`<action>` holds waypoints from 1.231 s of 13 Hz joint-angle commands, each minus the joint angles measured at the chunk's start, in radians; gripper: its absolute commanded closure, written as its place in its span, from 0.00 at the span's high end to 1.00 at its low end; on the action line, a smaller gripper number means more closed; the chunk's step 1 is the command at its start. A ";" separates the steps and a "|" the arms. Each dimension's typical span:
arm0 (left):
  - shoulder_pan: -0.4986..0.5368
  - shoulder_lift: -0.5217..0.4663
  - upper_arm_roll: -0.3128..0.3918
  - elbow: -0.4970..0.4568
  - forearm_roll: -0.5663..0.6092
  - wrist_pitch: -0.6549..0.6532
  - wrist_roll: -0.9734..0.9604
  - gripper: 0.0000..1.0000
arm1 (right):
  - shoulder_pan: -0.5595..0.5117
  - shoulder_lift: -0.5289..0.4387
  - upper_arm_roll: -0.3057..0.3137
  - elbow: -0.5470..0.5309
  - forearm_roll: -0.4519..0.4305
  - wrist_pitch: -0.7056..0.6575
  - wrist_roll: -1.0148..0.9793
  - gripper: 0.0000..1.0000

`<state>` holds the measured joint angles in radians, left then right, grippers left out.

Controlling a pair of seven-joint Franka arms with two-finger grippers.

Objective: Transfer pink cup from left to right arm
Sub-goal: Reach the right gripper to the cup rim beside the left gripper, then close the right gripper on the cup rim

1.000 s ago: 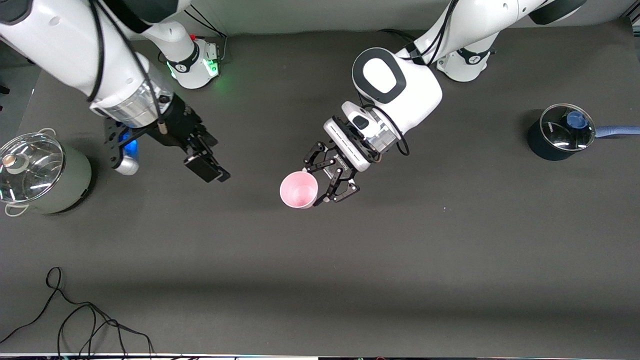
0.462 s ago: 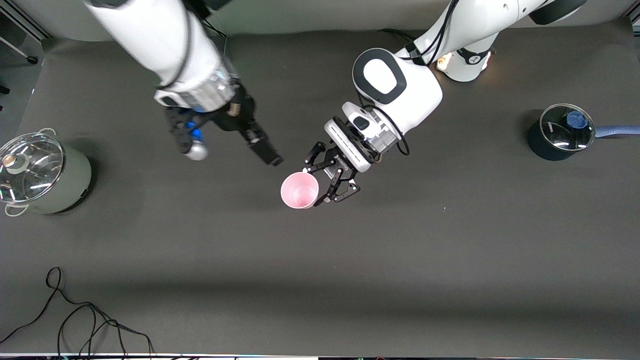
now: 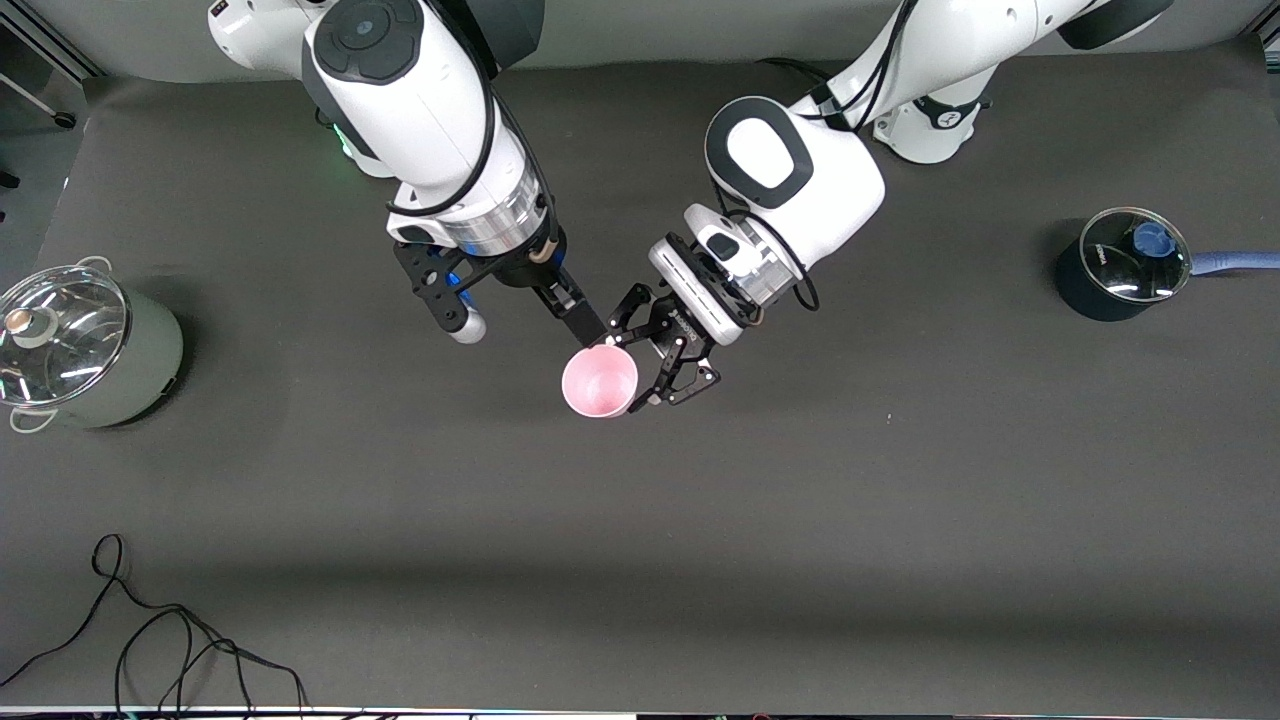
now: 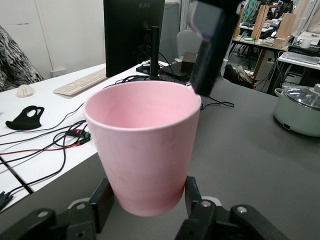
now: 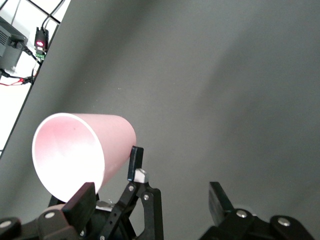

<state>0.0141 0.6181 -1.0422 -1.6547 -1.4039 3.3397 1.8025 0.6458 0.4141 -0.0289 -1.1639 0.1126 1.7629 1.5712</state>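
The pink cup [image 3: 599,382] hangs mouth up over the middle of the table. My left gripper [image 3: 628,376] is shut on its lower wall. In the left wrist view the cup [image 4: 145,140] sits between the black pads [image 4: 102,202] of the left gripper [image 4: 147,197], one on each side of its base. My right gripper [image 3: 585,325] stands open right beside the cup's rim, gripping nothing. One of its fingers [image 4: 210,45] hangs just over the rim. In the right wrist view the cup [image 5: 85,147] lies by one finger [image 5: 82,200] of the right gripper [image 5: 150,195].
A grey-green pot with a glass lid [image 3: 75,345] stands toward the right arm's end of the table. A dark saucepan with a glass lid and blue handle [image 3: 1120,265] stands toward the left arm's end. A black cable [image 3: 150,640] lies near the front edge.
The right arm has swung from near the grey-green pot across to the cup, its open gripper now at the rim. The left gripper and the cup have stayed put.
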 commanded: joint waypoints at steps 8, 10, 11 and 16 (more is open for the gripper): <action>-0.017 -0.006 0.008 0.007 -0.021 0.017 -0.002 0.40 | -0.005 0.097 -0.031 0.109 -0.036 0.036 0.027 1.00; -0.017 -0.006 0.008 0.007 -0.021 0.017 -0.002 0.40 | -0.005 0.118 -0.031 0.119 -0.036 0.056 0.027 1.00; -0.017 -0.006 0.008 0.007 -0.021 0.017 -0.002 0.40 | -0.003 0.124 -0.031 0.119 -0.036 0.058 0.029 1.00; -0.017 -0.003 0.008 0.007 -0.021 0.017 -0.002 0.40 | -0.005 0.123 -0.031 0.122 -0.036 0.058 0.024 0.09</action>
<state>0.0137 0.6184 -1.0422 -1.6547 -1.4078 3.3397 1.8025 0.6390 0.5175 -0.0585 -1.0844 0.0929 1.8263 1.5712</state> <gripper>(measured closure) 0.370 0.141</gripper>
